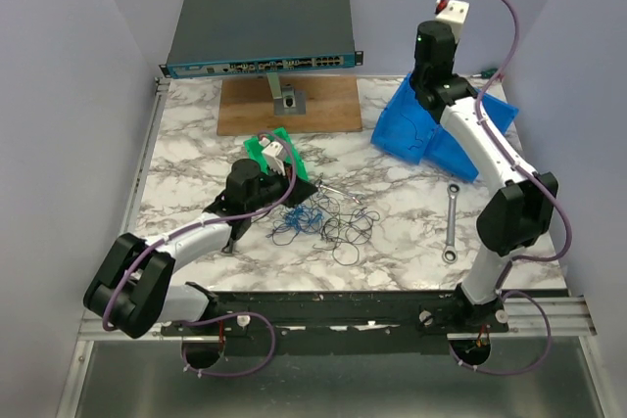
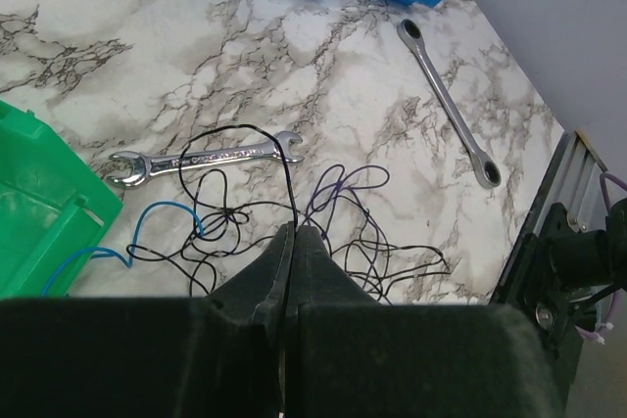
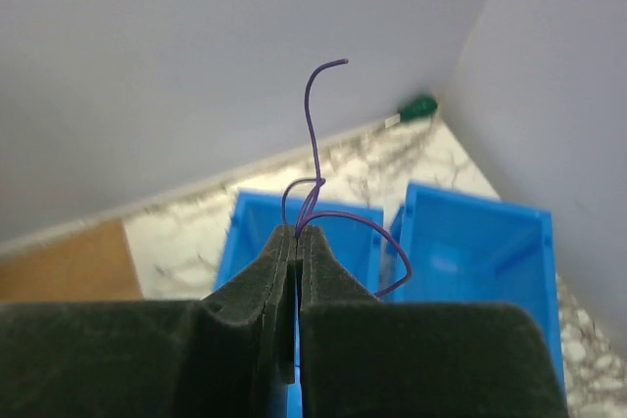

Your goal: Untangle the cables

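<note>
White-and-grey marble-pattern table (image 1: 392, 232) carries everything. At the back are a dark grey flat network switch (image 1: 260, 26) and a brown wooden board (image 1: 245, 110), the board just behind the green tray and prob. not part of the job.

Blue plastic bins (image 1: 411, 129) sit back-right. The R arm is raised over them, likely using them as the drop spot for each freed wire. Green plastic tray (image 2: 39, 203) sits by the L arm, touching the edge of the tangle, and a blue strand runs toward it.

Right gripper (image 3: 297, 242): jaws pressed together, pinching a thin purple wire (image 3: 310, 124). The wire is held high above the bins w/ its free end curling up. It looks fully clear of the heap, so next is prob. a release.

Left gripper (image 2: 294, 242): jaws shut low over the table, nipping a thin black wire (image 2: 290, 183) that rises from the tip into a loop. My read is that it either anchors the heap or is the next strand to pull.

Two silver wrenches are on the table. The open-end wrench (image 2: 206, 157) lies under the loops and could snag. The ring-end wrench (image 2: 446, 100) lies apart to the R.

The cables (image 1: 328, 222), a heap of blue, black and purple loops, lie mid-table just beside the L gripper, w/ most not yet separated.
</note>
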You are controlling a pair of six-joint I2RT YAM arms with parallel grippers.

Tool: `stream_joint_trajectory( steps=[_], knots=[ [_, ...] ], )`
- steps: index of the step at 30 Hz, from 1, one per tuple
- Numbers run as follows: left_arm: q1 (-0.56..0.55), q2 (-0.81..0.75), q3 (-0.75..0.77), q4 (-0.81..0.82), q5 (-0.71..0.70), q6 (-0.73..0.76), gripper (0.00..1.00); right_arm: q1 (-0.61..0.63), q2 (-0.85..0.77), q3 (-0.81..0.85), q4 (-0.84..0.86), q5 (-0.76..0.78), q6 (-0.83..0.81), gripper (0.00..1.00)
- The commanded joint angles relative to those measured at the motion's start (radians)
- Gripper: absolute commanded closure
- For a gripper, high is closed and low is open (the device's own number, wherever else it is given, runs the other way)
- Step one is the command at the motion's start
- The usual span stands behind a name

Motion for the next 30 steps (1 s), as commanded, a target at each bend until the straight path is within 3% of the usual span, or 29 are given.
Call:
stream_joint_trajectory(
  steps=[1, 5, 10, 16, 17, 19, 21, 25, 30],
  knots=[
    [-0.014, 0.017, 0.042, -0.001, 0.023, 0.031, 1.00, -0.028, -0.039, -0.176, -0.014, -0.053, 0.111, 0.99],
    [-0.031, 0.026, 0.054, -0.015, 0.017, 0.043, 1.00, -0.064, -0.002, -0.259, -0.027, -0.139, 0.169, 0.99],
    [-0.045, 0.019, 0.061, -0.039, -0.006, 0.066, 1.00, -0.097, 0.130, -0.202, -0.121, -0.209, 0.217, 0.99],
    [-0.057, 0.019, 0.068, -0.053, -0.010, 0.076, 1.00, -0.150, 0.247, -0.125, -0.174, -0.425, 0.260, 0.99],
    [-0.059, 0.019, 0.070, -0.054, -0.010, 0.080, 1.00, -0.156, 0.254, -0.102, -0.198, -0.483, 0.258, 0.93],
    [-0.069, 0.011, 0.070, -0.056, -0.009, 0.089, 1.00, -0.156, 0.227, -0.090, -0.226, -0.538, 0.263, 0.42],
    [-0.079, -0.001, 0.069, -0.056, -0.009, 0.097, 1.00, -0.155, 0.155, -0.140, -0.204, -0.585, 0.267, 0.23],
    [-0.100, -0.035, 0.059, -0.047, -0.011, 0.105, 1.00, -0.135, -0.036, -0.290, -0.179, -0.699, 0.260, 0.09],
    [-0.110, -0.063, 0.042, -0.022, -0.013, 0.098, 1.00, -0.016, -0.257, -0.517, -0.158, -0.842, 0.264, 0.07]
  ],
)
